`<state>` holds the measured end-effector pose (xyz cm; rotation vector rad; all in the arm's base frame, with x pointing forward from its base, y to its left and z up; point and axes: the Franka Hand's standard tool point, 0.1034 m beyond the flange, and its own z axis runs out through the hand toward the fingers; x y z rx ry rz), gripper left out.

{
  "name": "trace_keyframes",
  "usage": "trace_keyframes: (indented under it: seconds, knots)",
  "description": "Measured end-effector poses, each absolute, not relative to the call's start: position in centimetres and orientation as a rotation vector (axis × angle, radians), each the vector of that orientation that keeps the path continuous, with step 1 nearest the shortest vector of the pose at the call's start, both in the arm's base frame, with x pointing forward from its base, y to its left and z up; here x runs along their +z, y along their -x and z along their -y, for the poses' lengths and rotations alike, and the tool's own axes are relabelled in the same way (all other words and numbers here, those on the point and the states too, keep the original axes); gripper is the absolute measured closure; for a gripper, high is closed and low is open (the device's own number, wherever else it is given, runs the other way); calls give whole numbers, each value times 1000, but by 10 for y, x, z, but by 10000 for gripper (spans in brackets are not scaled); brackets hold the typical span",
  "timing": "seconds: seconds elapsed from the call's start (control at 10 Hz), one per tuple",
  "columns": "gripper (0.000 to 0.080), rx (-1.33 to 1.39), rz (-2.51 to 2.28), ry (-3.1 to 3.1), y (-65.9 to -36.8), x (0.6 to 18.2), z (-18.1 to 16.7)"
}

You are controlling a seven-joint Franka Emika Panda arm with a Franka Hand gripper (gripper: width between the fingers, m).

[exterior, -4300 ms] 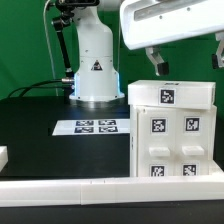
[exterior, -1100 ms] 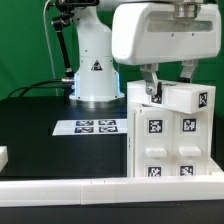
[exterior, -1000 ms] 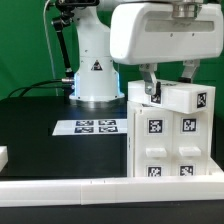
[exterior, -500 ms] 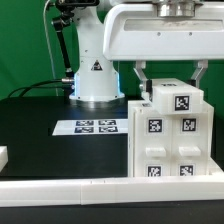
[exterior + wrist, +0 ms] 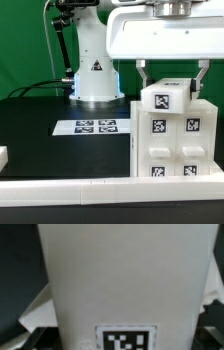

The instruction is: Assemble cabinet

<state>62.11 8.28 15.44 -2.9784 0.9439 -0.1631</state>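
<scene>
The white cabinet [image 5: 172, 145] stands on the black table at the exterior view's right, with two doors that each carry two square tags. A white top panel [image 5: 167, 99] with its own tag sits on top of it, turned with a narrow end toward the camera. My gripper [image 5: 170, 84] comes straight down over this panel, one finger [image 5: 141, 72] on each side, and is shut on it. In the wrist view the panel [image 5: 125, 280] fills the picture, with its tag [image 5: 126, 339] at one end.
The marker board [image 5: 97, 127] lies on the black table in front of the arm's white base [image 5: 97, 75]. A small white part [image 5: 3, 156] sits at the exterior view's left edge. A white rail [image 5: 60, 188] runs along the front.
My gripper came down onto the cabinet's top panel, closed on it and turned it about a quarter turn, so its narrow tagged end now faces the exterior camera.
</scene>
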Motion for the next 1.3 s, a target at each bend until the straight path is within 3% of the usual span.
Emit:
trace_keyframes:
  seconds: [0.8,1.3]
  knots:
    - [243,-104,-1853,2488,-618,154,-83]
    - [243,-19,-2179,2152,-618,154,-83]
